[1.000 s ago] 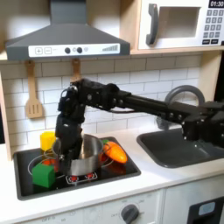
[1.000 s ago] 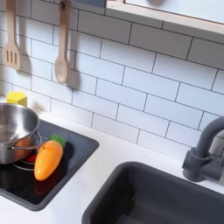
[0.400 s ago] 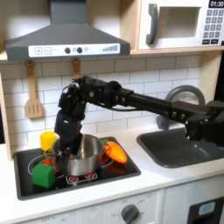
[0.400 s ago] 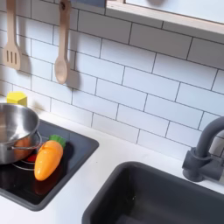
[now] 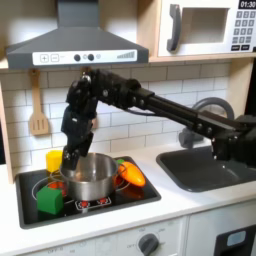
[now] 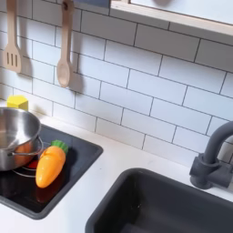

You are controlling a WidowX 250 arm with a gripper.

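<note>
**Arm stretched way over, hand pointing down**

In the first exterior view the black arm reaches from that first exterior view's right, rises to a bent elbow up high, then drops steeply. The hand (image 5: 70, 157) hangs low, pointing downward (can't tell how far apart its fingers are).

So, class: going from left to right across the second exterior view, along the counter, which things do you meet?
Silver pot → toy carrot → sink basin → grey faucet.
</note>
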